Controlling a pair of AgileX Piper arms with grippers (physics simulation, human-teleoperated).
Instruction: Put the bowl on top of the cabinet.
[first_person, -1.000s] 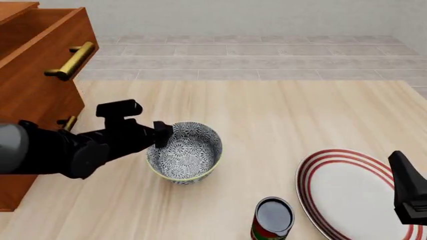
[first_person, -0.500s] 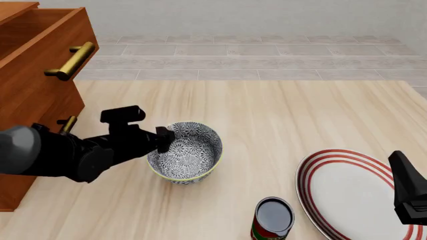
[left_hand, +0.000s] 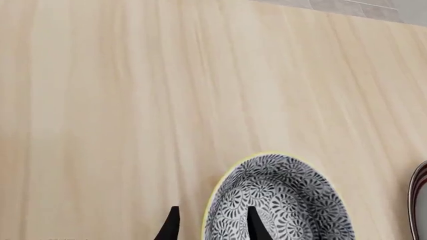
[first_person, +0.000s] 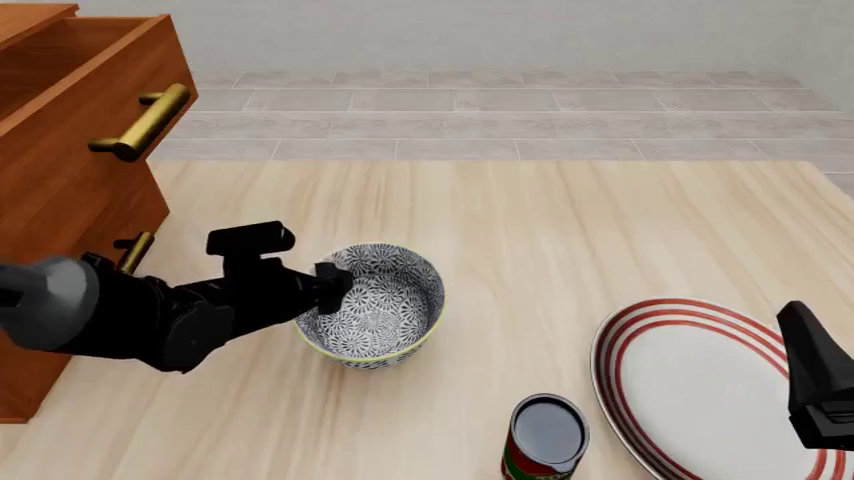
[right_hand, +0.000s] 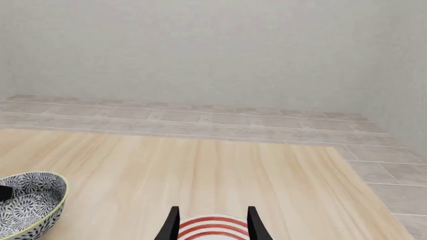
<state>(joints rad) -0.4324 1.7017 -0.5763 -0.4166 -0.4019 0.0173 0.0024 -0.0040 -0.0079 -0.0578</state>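
Left end effector (first_person: 330, 283) has dropped lower – jaws open, straddling the bowl (first_person: 371, 305) rim; right end effector (right_hand: 209, 223) open, empty; table (first_person: 561, 230) unobstructed beyond.

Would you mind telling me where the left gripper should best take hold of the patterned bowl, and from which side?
Probably the bowl wall on its cabinet side, pinched across the rim from above. It sits upright and open, and its wall is thin enough to fit between the fingers. The left gripper already straddles that rim, one finger inside and one outside.

Legible text: none.
Can (first_person: 545, 440) label: red and green, no lettering readable.
Bowl (first_person: 378, 305): floral pattern only.
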